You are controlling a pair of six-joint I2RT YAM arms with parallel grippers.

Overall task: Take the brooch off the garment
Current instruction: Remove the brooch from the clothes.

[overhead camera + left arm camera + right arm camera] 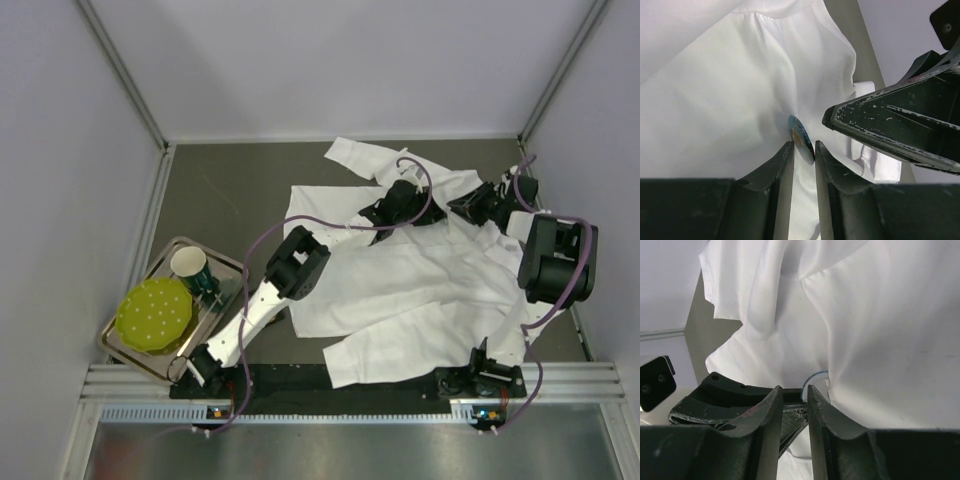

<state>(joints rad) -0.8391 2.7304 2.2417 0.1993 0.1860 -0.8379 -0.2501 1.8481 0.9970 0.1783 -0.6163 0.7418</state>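
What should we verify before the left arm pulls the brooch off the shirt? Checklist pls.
1. The brooch sits between the jaws of the left gripper: ok.
2. The garment is held down beside it by the right gripper: cannot tell; the tips reach the cloth, but any grip is hidden.
3. Pin unfastened: cannot tell, its back is hidden.
4. No cloth caught in the left jaws: cannot tell.
5. Grippers not touching each other: ok, but close.
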